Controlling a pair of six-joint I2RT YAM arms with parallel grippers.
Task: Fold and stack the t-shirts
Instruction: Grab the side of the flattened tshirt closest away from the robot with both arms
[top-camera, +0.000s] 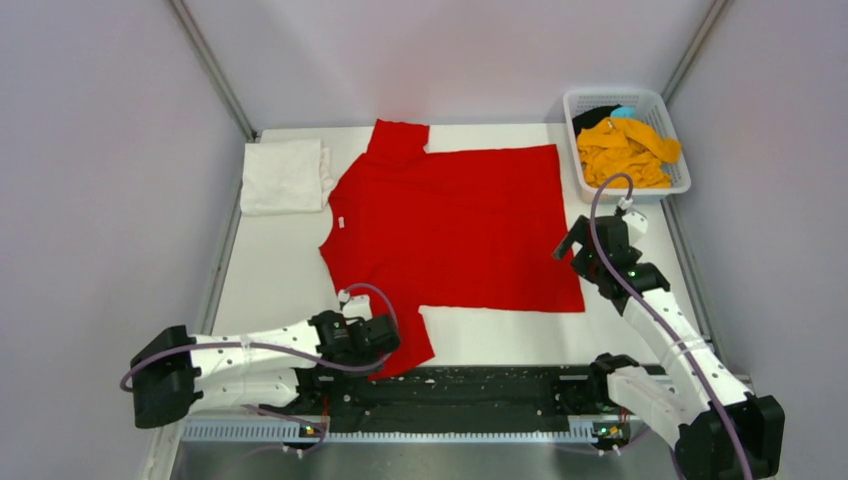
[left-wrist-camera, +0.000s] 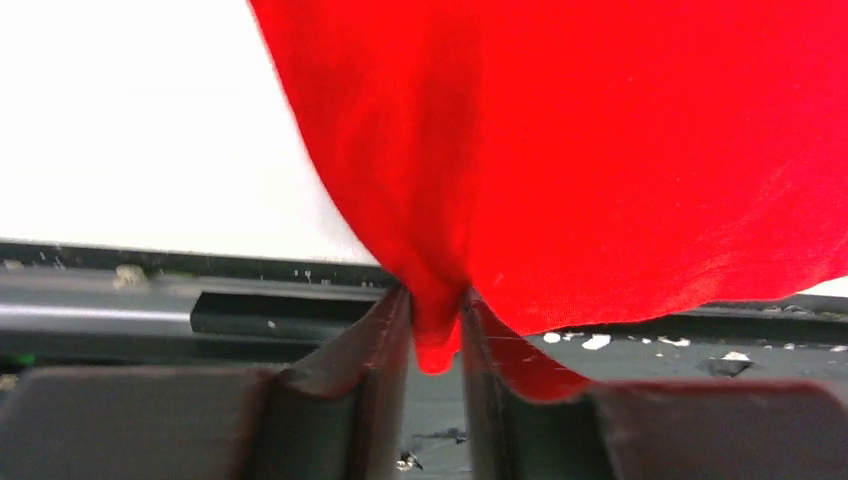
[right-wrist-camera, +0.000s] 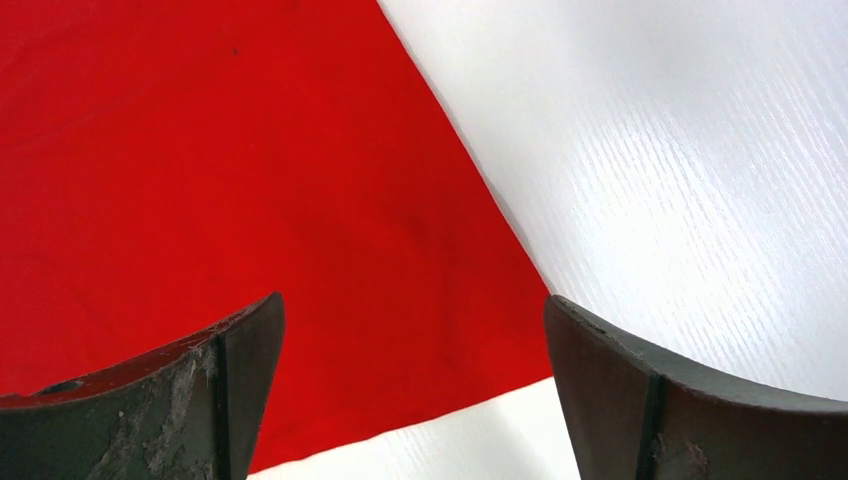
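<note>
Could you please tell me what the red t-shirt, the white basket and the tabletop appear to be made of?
The red t-shirt: matte knit cloth, probably cotton; it bunches softly in the left end effector. The basket: white plastic, given its moulded lattice walls. The tabletop: white laminate, seemingly; faint wood-grain texture.

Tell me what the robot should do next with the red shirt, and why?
Probably the left gripper should fold the near sleeve it pinches inward over the red shirt, which lies flat. The right gripper hangs open over the hem corner, gripping nothing.
</note>
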